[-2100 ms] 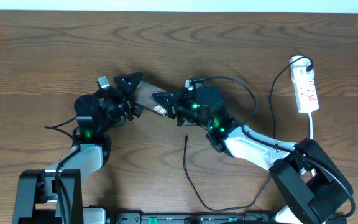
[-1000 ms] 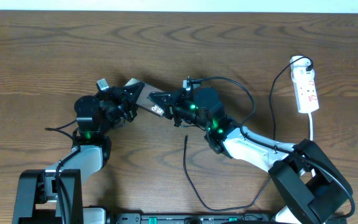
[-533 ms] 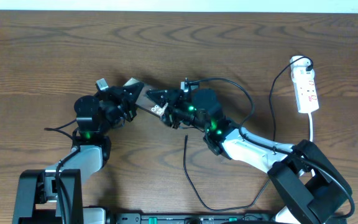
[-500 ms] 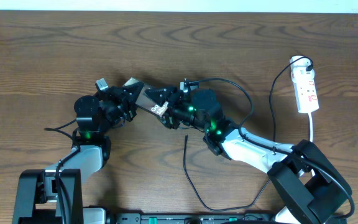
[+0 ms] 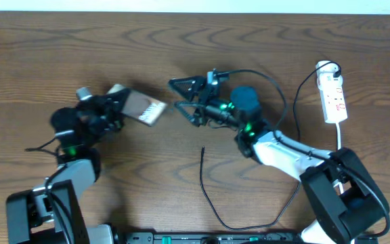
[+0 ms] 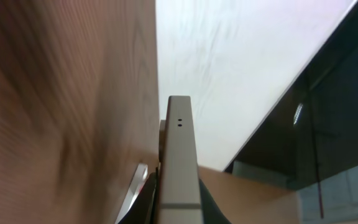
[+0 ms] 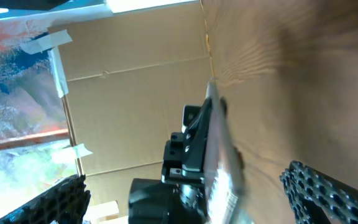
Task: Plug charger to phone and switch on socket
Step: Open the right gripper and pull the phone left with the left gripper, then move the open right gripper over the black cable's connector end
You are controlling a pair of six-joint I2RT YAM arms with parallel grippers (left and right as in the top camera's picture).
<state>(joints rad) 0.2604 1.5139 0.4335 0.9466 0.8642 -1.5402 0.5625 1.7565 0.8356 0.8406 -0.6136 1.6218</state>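
Phone (image 5: 143, 108) + left gripper (image 5: 122, 102) shifted toward 9 o'clock since prev frames. They are now well apart from right gripper (image 5: 173, 93), which let go, rose a little and went from closed to wide.

Phone sits left of table (image 5: 283, 41) centre, tilted, lettered end pointing to 4 o'clock. Left jaws are clamped on its far-left end. Left wrist cam shows phone edge-on (image 6: 179, 162), two tiny holes on the edge, pinched at frame bottom.

Right jaws are wide apart w/ nothing between. In right wrist cam, fingers (image 7: 328, 186) sit at both frame sides, phone blurry beyond.

Charger (image 5: 202, 169) lies loose on table. Its tip is at 6 o'clock of right gripper and not in phone; cable loops toward 5 o'clock.

Socket (image 5: 335, 95) is at far 3 o'clock edge, its white cord (image 5: 340, 139) trailing to 6 o'clock.
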